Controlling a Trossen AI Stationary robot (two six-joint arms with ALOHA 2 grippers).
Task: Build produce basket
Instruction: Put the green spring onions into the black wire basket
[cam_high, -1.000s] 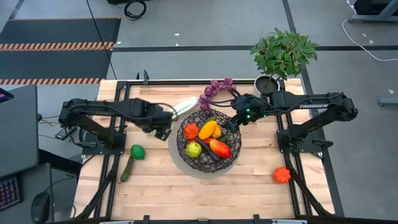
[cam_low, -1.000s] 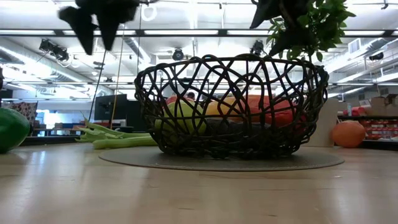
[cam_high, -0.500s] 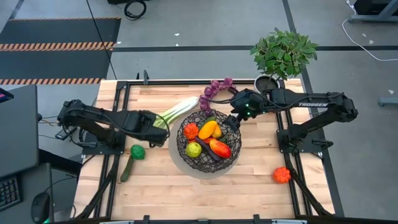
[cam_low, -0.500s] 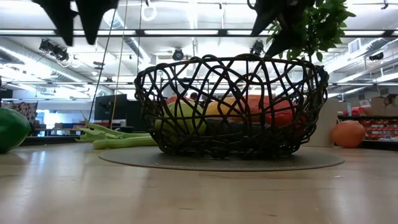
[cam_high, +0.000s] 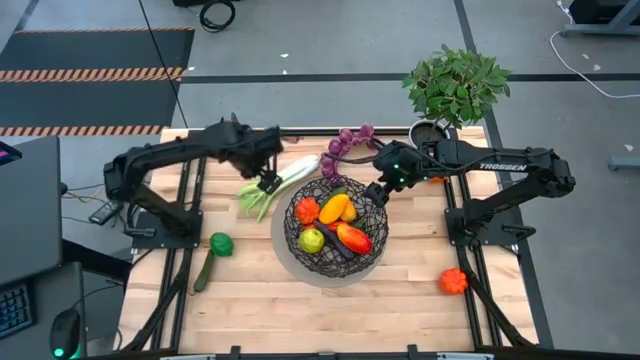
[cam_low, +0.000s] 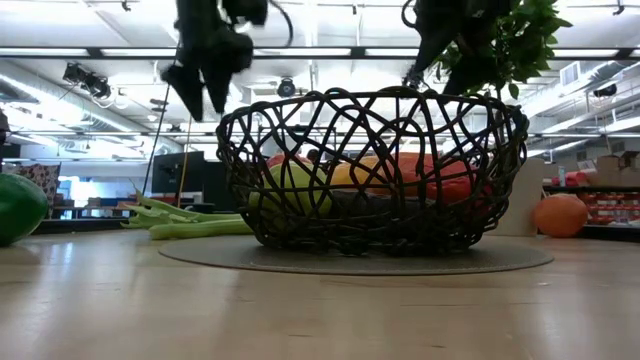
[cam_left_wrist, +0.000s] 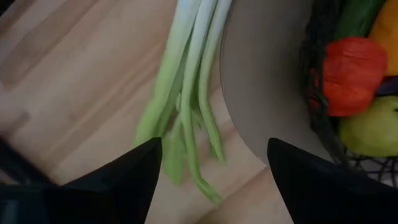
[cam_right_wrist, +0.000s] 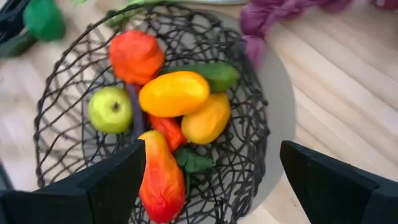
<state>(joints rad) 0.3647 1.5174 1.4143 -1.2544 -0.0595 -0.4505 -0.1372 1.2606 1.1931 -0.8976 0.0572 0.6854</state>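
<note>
i have the left gripper (cam_high: 268, 185) hanging over the leek (cam_high: 282, 181), fingers (cam_left_wrist: 118, 180) spread wide and empty; the green leaf ends lie in the gap between them, down on the counter (cam_high: 250, 310). the leek's white end points toward the grapes (cam_high: 345, 145), and its stalk runs just beside the basket (cam_high: 335, 228) base, so there is little room on that side and bare wood on the other. the right gripper (cam_high: 373, 190) hovers at the basket's far rim, fingers (cam_right_wrist: 99, 180) wide apart, holding nothing. ahead of them in the bowl sit a lemon (cam_right_wrist: 174, 93), peppers (cam_right_wrist: 135, 56) and a green apple-like fruit (cam_right_wrist: 111, 109). the grapes lie just outside the rim. a green pepper (cam_high: 221, 243) and cucumber (cam_high: 203, 272) lie close together near the left edge, an orange piece (cam_high: 453, 281) near the right edge.
</note>
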